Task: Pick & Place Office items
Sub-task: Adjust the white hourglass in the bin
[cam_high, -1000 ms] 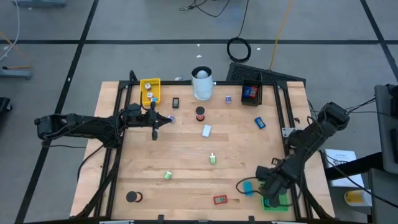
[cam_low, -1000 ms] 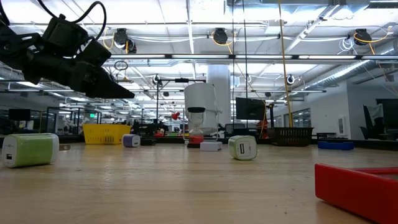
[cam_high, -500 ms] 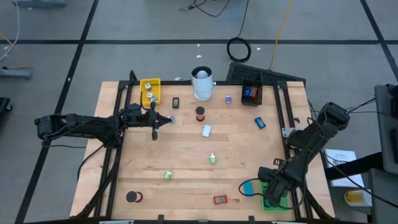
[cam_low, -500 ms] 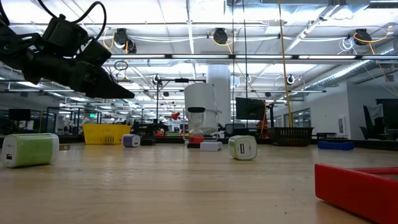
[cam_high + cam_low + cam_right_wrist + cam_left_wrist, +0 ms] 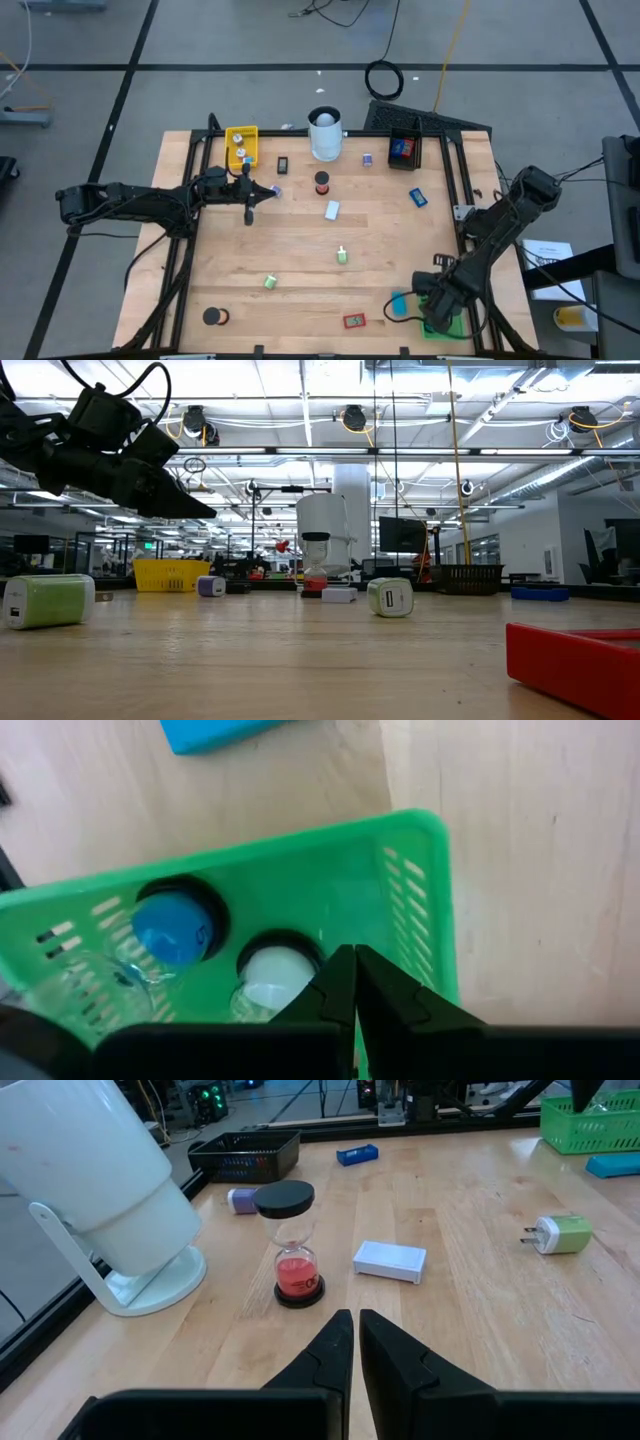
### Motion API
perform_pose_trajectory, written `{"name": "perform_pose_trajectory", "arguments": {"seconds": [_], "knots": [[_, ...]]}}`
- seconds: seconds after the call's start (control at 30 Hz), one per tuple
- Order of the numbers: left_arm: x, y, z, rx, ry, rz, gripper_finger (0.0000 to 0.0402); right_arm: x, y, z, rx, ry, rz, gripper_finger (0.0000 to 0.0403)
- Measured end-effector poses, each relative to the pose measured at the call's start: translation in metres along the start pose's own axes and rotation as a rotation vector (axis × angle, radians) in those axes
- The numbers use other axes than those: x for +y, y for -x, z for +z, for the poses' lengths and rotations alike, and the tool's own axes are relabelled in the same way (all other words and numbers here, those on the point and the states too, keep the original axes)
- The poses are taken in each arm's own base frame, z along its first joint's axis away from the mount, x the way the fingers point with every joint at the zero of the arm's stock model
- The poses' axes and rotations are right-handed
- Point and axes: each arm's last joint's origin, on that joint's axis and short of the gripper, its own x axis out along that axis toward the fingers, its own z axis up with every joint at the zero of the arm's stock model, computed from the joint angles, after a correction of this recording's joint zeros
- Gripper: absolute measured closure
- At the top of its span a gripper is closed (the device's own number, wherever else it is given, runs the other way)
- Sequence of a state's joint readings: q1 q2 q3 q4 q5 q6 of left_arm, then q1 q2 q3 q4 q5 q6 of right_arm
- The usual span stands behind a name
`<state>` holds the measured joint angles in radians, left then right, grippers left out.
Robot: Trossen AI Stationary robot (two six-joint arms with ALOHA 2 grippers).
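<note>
Desk: pale wooden desk [image 5: 300,250], office items scattered.
Green tray: green slatted plastic tray [image 5: 400,890] directly under the right gripper [image 5: 353,982]; jaws pressed together, empty.
Hourglass: red-sand hourglass with black caps [image 5: 290,1245] stands upright just ahead of the left gripper [image 5: 355,1342], nearer arm; jaws pressed together, arm stretched low.
White block: small white rectangular block [image 5: 389,1262] beside it, long axis crosswise.
</note>
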<state>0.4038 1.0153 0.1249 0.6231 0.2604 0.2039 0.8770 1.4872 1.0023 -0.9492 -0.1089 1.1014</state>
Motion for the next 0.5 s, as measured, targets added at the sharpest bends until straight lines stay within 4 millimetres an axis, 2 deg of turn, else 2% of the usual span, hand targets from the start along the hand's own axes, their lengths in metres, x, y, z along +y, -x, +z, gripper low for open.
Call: {"name": "perform_pose_trajectory", "arguments": {"seconds": [0.17, 0.5], "knots": [[0.0001, 0.0000, 0.0000, 0.000, 0.000, 0.000, 0.0371, 0.0055, -0.0106, 0.0025, 0.055, 0.048, 0.008, 0.0403], [0.0000, 0.0000, -0.0001, 0.001, 0.000, 0.000, 0.0371, 0.0093, -0.0116, 0.0041, 0.037, 0.054, 0.041, 0.0403]]}}
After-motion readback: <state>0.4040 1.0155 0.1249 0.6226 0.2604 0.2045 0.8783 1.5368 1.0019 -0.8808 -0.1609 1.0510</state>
